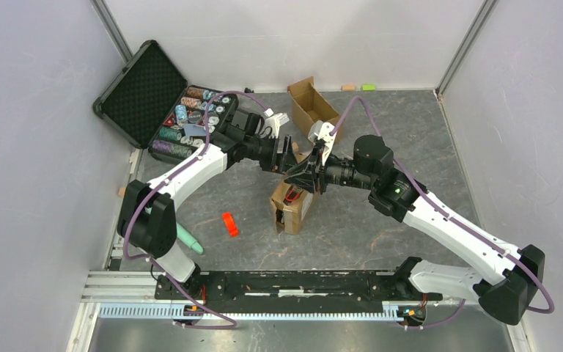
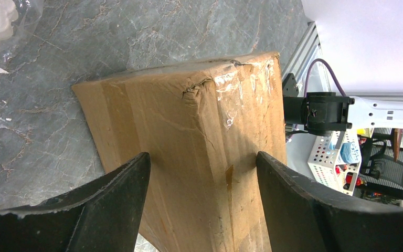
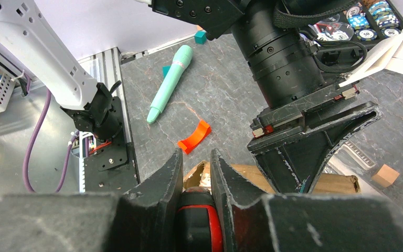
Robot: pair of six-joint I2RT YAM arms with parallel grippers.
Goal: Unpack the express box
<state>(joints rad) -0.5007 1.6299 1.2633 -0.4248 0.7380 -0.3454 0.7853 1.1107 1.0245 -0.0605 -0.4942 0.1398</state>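
The express box point(image 1: 293, 213) is brown cardboard with a taped seam and lies at the table's middle, one end torn open. In the left wrist view the box point(image 2: 189, 115) runs away from the camera to the floor, and my left gripper point(image 2: 200, 157) clamps its near end with both fingers against its sides. In the top view the left gripper point(image 1: 293, 158) is at the box's far end. My right gripper point(image 3: 195, 157) is shut on a black and red object point(image 3: 202, 215), just above the box's open end point(image 3: 244, 176), close beside the left gripper point(image 3: 304, 152).
An open black case of poker chips point(image 1: 154, 103) sits back left. A narrow unlabelled cardboard box with raised flaps point(image 1: 311, 103) stands at the back. An orange piece point(image 1: 229, 224) and a teal stick point(image 1: 189, 240) lie front left. A small wooden block point(image 3: 386, 175) lies nearby.
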